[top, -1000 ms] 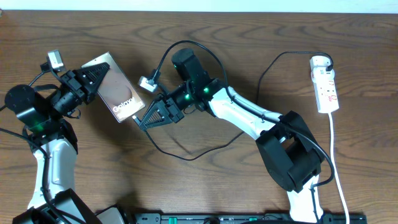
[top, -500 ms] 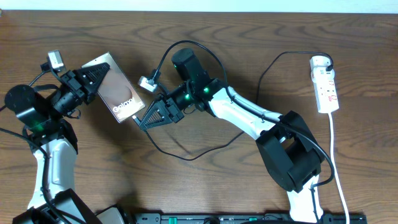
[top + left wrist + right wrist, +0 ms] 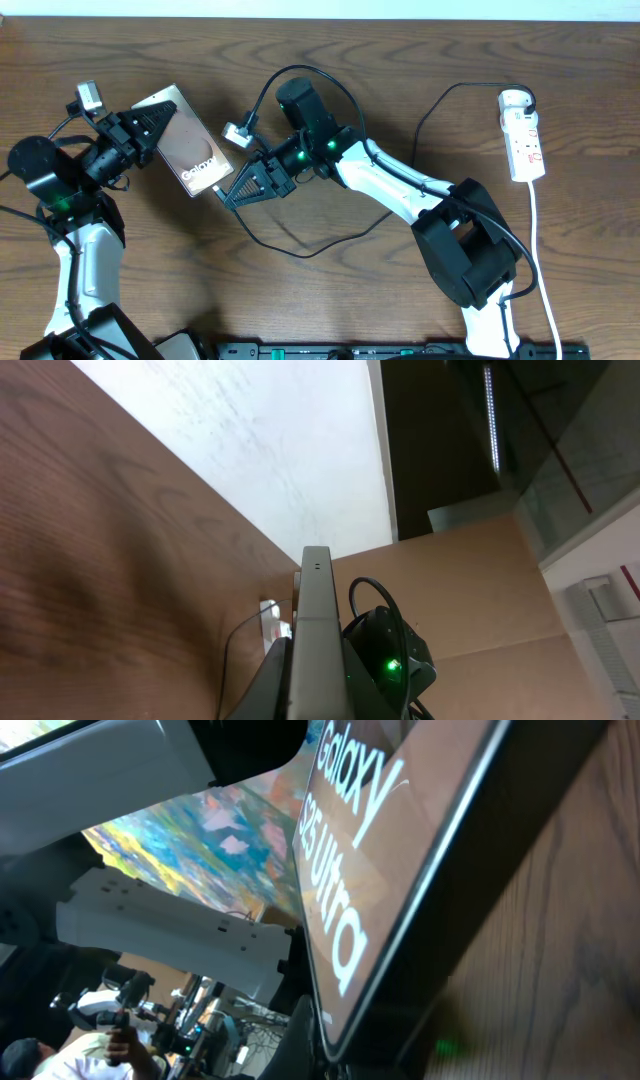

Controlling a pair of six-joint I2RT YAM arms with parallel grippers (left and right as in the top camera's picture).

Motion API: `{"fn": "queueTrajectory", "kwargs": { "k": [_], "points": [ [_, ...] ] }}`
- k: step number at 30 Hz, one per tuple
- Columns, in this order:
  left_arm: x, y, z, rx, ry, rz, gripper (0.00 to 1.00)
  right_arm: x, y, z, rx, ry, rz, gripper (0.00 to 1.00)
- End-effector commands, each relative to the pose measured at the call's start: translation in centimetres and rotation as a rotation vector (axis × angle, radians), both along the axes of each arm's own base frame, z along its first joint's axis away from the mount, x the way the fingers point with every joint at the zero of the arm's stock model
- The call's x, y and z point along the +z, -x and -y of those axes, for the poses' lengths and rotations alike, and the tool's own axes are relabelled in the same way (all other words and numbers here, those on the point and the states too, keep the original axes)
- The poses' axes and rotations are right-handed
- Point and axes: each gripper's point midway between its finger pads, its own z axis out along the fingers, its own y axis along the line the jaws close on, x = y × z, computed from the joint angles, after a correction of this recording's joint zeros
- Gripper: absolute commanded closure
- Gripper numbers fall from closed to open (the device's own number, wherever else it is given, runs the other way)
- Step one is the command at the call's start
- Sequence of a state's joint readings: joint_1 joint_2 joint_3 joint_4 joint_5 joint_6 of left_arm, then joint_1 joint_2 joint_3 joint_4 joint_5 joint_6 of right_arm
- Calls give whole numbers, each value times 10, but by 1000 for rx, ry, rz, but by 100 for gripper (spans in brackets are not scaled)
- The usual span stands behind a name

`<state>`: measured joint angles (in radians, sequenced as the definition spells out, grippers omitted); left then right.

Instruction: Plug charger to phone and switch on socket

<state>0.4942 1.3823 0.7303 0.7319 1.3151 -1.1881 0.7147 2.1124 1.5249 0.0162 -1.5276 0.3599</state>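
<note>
My left gripper (image 3: pixel 160 125) is shut on the upper left end of the phone (image 3: pixel 190 150), a bronze-brown slab with white "Galaxy" lettering. In the left wrist view the phone (image 3: pixel 317 625) stands edge-on between the jaws. My right gripper (image 3: pixel 225 194) is at the phone's lower right end, shut on the connector end of the charger (image 3: pixel 300 252). The thin black cable loops across the table to its white plug (image 3: pixel 515 100) in the socket (image 3: pixel 527 150) at the far right. The right wrist view shows the phone (image 3: pixel 400 850) very close; the connector tip is hidden.
The socket's white cord (image 3: pixel 540 260) runs down the right side to the front edge. The right arm (image 3: pixel 400 190) stretches across the middle of the table. A white wall lies beyond the table's back edge (image 3: pixel 250 450).
</note>
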Motion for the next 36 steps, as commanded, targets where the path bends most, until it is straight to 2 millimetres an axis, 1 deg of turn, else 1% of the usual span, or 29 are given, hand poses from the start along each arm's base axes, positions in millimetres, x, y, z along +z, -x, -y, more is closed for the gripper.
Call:
{"fn": "queueTrajectory", "kwargs": {
  "k": [1, 36],
  "points": [
    [8, 3, 4, -27, -22, 34, 93, -1, 4, 0, 27, -8, -13, 99],
    [8, 5, 6, -39, -35, 48, 93, -1, 0, 1, 13, 4, -21, 99]
  ]
}}
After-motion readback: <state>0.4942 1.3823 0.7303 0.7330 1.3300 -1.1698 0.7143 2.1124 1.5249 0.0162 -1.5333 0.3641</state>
